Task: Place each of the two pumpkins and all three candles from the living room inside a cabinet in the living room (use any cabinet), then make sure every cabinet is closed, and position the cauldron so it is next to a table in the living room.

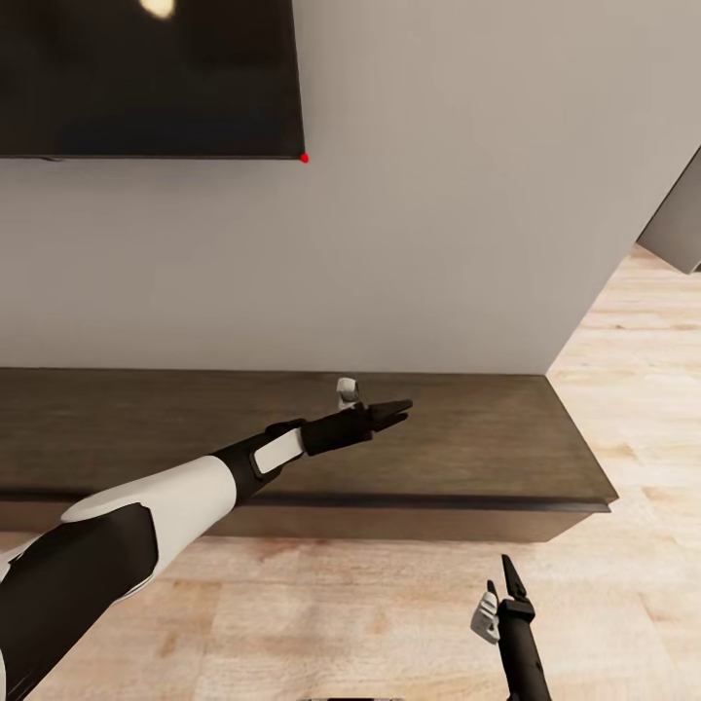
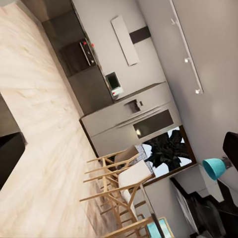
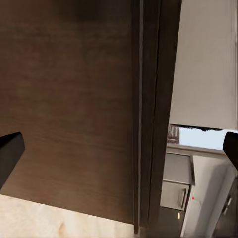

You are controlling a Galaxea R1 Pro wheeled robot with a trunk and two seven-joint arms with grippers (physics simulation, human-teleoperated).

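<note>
Reaching over cabinet (image 1: 467,438) — left hand (image 1: 394,413), TV (image 1: 146,78) above

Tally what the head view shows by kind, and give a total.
Low dark-brown cabinet: 1
Wall television: 1
Robot hands: 2 (left hand, right hand)
Total: 4
</note>
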